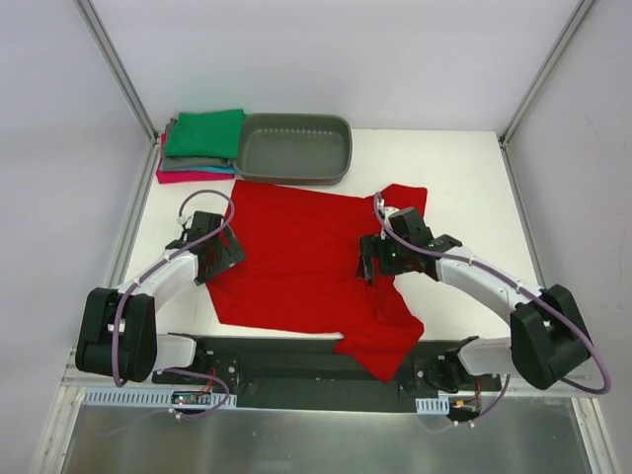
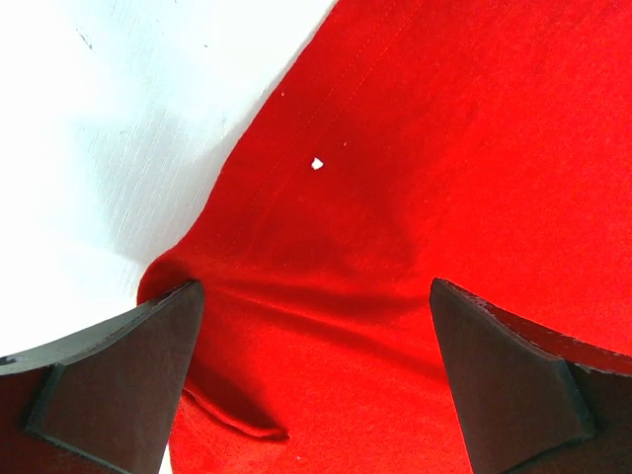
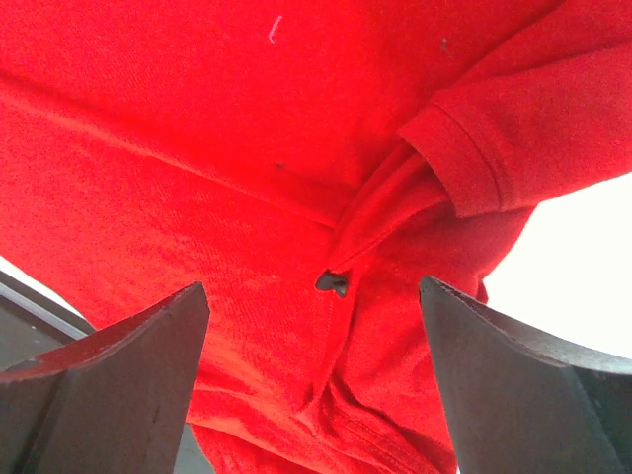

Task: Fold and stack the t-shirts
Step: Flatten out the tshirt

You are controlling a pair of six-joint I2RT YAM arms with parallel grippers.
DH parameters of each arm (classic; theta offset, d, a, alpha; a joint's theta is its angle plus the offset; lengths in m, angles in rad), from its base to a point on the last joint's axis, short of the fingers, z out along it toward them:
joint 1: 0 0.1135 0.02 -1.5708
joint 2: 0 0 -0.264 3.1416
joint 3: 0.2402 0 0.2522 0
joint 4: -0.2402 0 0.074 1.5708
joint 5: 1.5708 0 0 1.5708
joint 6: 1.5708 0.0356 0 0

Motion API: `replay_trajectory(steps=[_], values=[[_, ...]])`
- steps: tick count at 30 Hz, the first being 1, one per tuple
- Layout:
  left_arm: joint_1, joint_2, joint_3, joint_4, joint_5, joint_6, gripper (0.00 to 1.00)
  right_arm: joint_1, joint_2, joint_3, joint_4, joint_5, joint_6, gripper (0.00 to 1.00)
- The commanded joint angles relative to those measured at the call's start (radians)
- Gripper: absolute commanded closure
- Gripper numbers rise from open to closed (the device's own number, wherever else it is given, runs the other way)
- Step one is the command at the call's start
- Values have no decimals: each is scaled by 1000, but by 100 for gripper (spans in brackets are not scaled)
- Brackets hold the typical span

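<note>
The bright red cloth t-shirt (image 1: 296, 262) lies flat mid-table, long axis running left to right, sleeves at the right end. The left gripper (image 1: 221, 249) hangs spread over its left edge. The right gripper (image 1: 378, 261) hangs spread over the rumpled sleeve end. Neither pinches cloth.

Enclosure: white counter (image 1: 464, 178), matte, with a faint grain in the close views. Plain pale back wall (image 1: 336, 49), and side panels left (image 1: 49, 148) and right (image 1: 592, 197), all unmarked. Two slanting aluminium posts, left post (image 1: 120, 69) and right post (image 1: 548, 69), meet the counter's far corners. Along the near edge lies a black base plate (image 1: 296, 360); just beyond it, nearest the viewer, is a brushed metal sheet (image 1: 316, 439) with a dull sheen. Light is even and diffuse, shadows soft and short. No window in sight.
</note>
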Motion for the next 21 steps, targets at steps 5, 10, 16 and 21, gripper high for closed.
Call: replay_trajectory(steps=[5,10,16,21], values=[[-2,73,-30,-24,44,14,1,-1,102,51,41,-54,22,15],[-2,74,-28,-22,42,13,1,-2,152,52,75,-20,62,20],[-2,85,-25,-24,47,13,1,22,186,75,84,55,74,30],[-2,89,-25,-22,47,11,1,62,189,98,87,126,88,34]])
